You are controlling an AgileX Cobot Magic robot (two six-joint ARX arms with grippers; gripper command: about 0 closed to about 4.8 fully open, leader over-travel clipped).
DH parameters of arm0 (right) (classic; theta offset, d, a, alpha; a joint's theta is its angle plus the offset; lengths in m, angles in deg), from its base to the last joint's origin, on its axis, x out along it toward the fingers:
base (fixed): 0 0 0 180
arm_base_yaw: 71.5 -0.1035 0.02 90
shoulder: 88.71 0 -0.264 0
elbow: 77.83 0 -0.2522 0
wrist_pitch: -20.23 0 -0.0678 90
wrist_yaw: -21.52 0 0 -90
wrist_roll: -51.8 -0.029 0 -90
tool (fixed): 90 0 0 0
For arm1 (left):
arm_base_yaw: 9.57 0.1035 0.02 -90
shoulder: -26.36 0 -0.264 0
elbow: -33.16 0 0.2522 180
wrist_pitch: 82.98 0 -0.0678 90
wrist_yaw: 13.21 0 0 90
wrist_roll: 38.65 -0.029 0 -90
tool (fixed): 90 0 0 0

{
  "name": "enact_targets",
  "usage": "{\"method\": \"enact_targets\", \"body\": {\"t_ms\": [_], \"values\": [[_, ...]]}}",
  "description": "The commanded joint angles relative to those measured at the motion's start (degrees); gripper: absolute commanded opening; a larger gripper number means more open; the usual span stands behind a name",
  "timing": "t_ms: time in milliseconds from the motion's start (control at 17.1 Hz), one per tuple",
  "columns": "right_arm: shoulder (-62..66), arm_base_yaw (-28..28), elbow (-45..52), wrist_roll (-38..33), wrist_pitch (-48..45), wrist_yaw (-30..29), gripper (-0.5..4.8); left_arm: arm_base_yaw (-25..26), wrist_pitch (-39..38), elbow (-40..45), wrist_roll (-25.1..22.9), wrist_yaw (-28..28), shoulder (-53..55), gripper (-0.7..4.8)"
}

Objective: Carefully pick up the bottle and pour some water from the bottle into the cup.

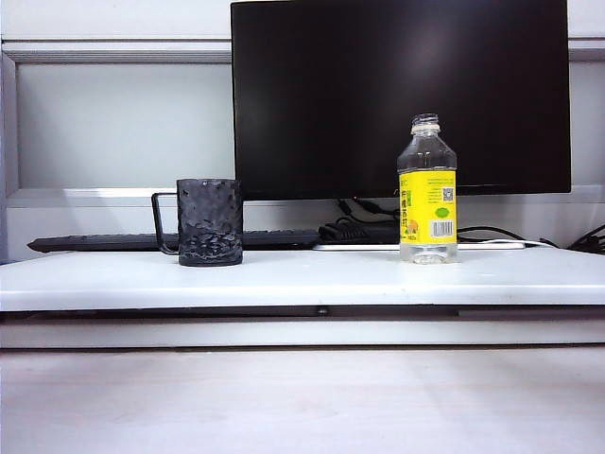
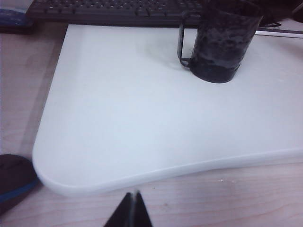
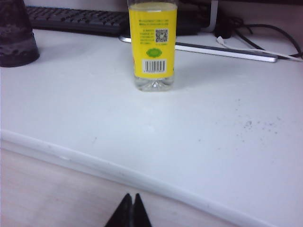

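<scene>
So the bottle (image 1: 427,189) is standing upright toward the right end of the white table (image 1: 302,279), long axis straight up, neck open with no cap, and the cup (image 1: 210,222) is sitting well apart from it toward the left end, handle sticking out away from the bottle. The right tool (image 3: 129,210) is hanging off the front edge of the table with its tips pressed together, nothing in them, and the bottle is standing pretty much dead ahead of it across the bare top, so I'd say that's the arm for the grab. The left tool (image 2: 132,210) is pinched together too, empty, waiting just off the rounded front left corner with the cup ahead of it near the back edge. Neither arm is showing up in the exterior view. The right wrist view is cutting off the bottle's top, and I can't really make out the water level behind that yellow label.
</scene>
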Motion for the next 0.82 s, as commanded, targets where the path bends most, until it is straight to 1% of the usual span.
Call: {"method": "enact_targets", "body": {"t_ms": [58, 234, 585, 643, 702, 819], "values": [[-4.94, 1.16, 0.11, -0.28, -0.50, -0.11, 0.00, 1.66, 0.50, 0.98, -0.04, -0.90, -3.48, -0.05], [-9.86, 4.85, 0.09, -0.26, -1.18, -0.04, 0.00, 6.67, 0.22, 2.12, -0.04, -1.18, -4.98, -0.05], [-9.90, 14.14, 0.37, -0.26, -2.56, -0.02, 0.00, 18.36, 0.81, 5.51, -0.07, -1.11, -4.98, -0.05], [-9.90, 14.95, 0.50, -0.28, -2.10, 0.00, 0.00, 19.52, 1.79, 5.81, -0.24, -1.20, -5.01, -0.05], [-9.90, 15.52, 0.50, -0.26, -1.44, -0.04, 0.00, 20.20, 4.37, 6.32, -0.26, -1.11, -4.98, -0.05], [-9.90, 15.74, 0.50, -0.26, -1.05, 0.00, 0.00, 20.24, 7.08, 7.43, -0.26, -1.14, -4.98, -0.05]]}}
